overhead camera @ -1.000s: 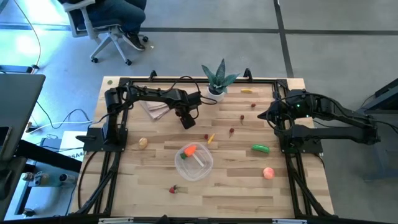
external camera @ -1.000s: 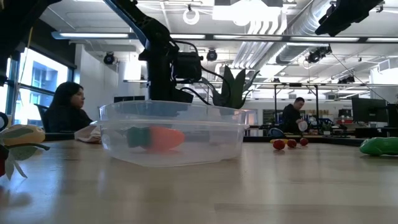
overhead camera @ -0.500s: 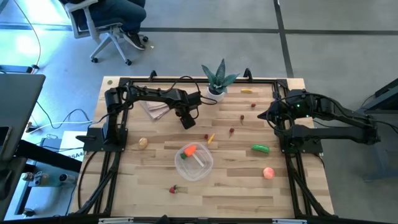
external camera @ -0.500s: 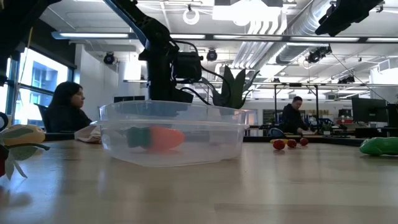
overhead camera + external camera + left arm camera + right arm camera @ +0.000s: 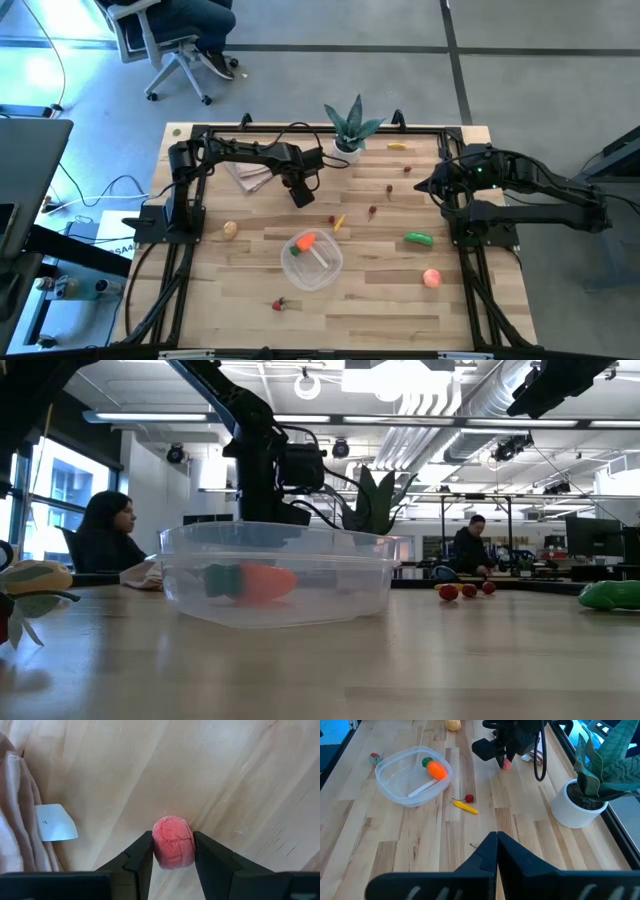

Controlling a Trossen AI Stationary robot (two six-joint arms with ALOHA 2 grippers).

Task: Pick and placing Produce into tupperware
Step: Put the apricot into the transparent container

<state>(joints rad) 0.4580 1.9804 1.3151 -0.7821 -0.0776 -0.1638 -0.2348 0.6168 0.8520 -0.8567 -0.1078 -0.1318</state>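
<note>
An open-plan robotics lab: a pale butcher-block wooden table [image 5: 380,300] framed by black metal rails stands on a grey concrete floor [image 5: 330,75], under exposed silver ceiling ducts [image 5: 440,400] and strip lights. People sit at distant workstations with monitors [image 5: 595,540]; a white wheeled office chair [image 5: 170,55] stands nearby.

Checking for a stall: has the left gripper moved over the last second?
No. In the high view the left gripper sits in the same spot beside the beige napkin, shut on a small red piece, short of the tupperware.
</note>
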